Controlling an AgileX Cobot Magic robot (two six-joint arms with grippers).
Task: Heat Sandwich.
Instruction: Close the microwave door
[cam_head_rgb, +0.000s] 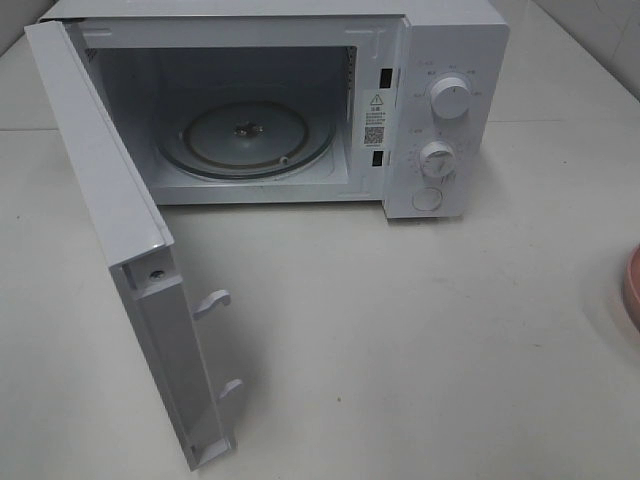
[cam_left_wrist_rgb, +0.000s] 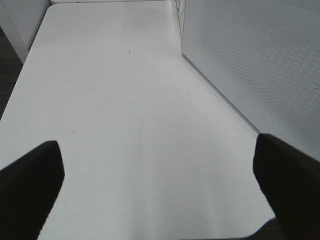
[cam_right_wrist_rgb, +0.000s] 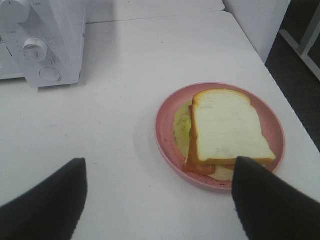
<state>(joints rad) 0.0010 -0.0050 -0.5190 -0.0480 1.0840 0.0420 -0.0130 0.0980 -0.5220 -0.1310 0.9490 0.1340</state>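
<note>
Up close in the right wrist view, the right pincer (cam_right_wrist_rgb: 157, 200) hangs with its two dark fingers spread wide and nothing between them, just above the white desk (cam_right_wrist_rgb: 115, 120). Right past it sits the sandwich (cam_right_wrist_rgb: 225, 131) – pale bread on top, orange and greenish layers peeking out underneath – lying flat on a pink plate (cam_right_wrist_rgb: 167, 131) near the desk's edge. The left pincer (cam_left_wrist_rgb: 157, 187) is released too, jaws wide apart over bare desk, with the perforated face of the microwave door (cam_left_wrist_rgb: 260, 60) beside it. Further back, the white microwave (cam_head_rgb: 440, 60) stands with its door (cam_head_rgb: 130, 260) swung fully open – glass turntable (cam_head_rgb: 245, 138) inside, two knobs (cam_head_rgb: 437, 158) on the panel.
</note>
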